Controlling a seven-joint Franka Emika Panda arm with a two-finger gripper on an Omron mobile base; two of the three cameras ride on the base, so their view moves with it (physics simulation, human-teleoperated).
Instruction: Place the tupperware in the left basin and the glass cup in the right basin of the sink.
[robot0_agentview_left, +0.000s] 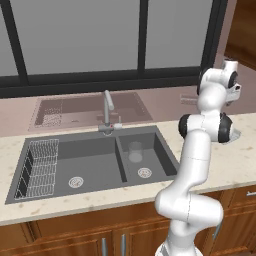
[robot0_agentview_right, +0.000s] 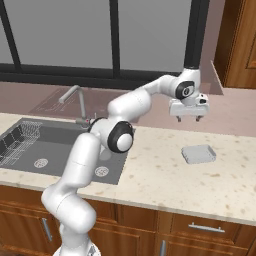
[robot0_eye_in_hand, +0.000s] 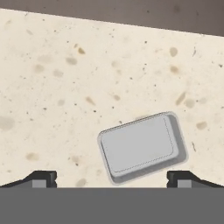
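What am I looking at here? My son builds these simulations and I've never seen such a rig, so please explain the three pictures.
It is a rendered kitchen with a white robot arm on a base that can drive. Two pictures come from cameras on that base, behind the arm to its left and right. The third comes from a camera on the hand, looking down along the claw.

The counter holds a dark sink with two basins. The wide left basin has a wire rack along one side. The narrow right basin already holds the cup.

To the right of the sink a flat tupperware lies on the counter. The claw hangs above it, open and holding nothing; its fingertips show at the bottom of the hand picture.
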